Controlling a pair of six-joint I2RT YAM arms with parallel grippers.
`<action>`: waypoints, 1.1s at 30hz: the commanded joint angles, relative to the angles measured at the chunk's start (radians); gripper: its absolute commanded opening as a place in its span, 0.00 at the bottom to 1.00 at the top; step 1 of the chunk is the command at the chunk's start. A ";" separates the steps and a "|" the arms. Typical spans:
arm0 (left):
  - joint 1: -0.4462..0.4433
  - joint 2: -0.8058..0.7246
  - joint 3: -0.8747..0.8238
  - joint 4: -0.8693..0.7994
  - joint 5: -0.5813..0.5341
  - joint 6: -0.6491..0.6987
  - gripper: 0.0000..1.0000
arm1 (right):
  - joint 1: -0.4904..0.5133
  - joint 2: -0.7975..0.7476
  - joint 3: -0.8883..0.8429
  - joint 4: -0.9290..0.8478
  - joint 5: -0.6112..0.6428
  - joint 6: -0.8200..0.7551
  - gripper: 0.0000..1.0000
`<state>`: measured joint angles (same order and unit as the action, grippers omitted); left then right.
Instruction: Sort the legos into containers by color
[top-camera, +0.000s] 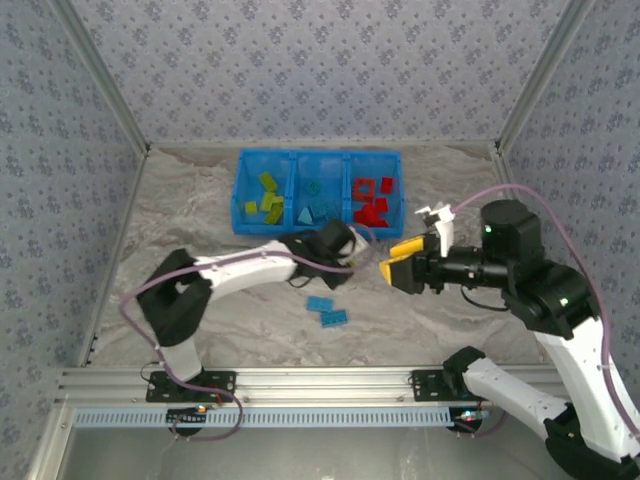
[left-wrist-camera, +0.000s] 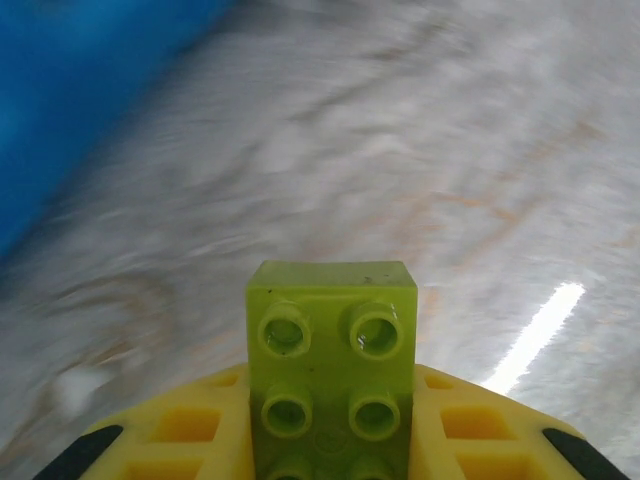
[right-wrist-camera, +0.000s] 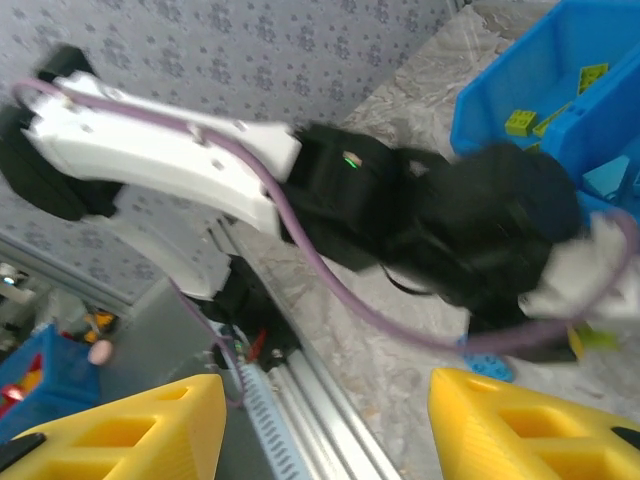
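Left gripper (left-wrist-camera: 330, 440) clamps a glossy lime-green lego brick (left-wrist-camera: 331, 340), round studs up, over the marbled tabletop (left-wrist-camera: 400, 150); right gripper (right-wrist-camera: 320, 440) stands half open, empty, near the blue bin (top-camera: 238, 200).

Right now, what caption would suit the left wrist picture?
Yellow jaws shut on a lime green brick; grey table and blue bin beyond.

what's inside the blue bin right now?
Green bricks left, light blue bricks middle, red bricks right. The left gripper overlaps the bin at its near wall, hiding a bit of the middle section.
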<state>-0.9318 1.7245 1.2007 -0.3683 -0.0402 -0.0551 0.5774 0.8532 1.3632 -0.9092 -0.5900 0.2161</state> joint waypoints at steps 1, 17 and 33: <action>0.103 -0.141 -0.069 0.035 0.009 -0.136 0.28 | 0.158 0.027 -0.056 0.154 0.199 -0.057 0.59; 0.572 -0.134 0.120 -0.120 0.046 -0.134 0.30 | 0.618 0.460 -0.113 0.830 0.887 -0.264 0.60; 0.602 0.483 0.824 -0.381 -0.241 -0.144 0.29 | 0.450 0.517 -0.106 0.851 0.897 -0.131 0.61</action>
<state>-0.3374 2.1483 1.9293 -0.6502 -0.2096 -0.2001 1.0466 1.4017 1.2644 -0.0742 0.3027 0.0429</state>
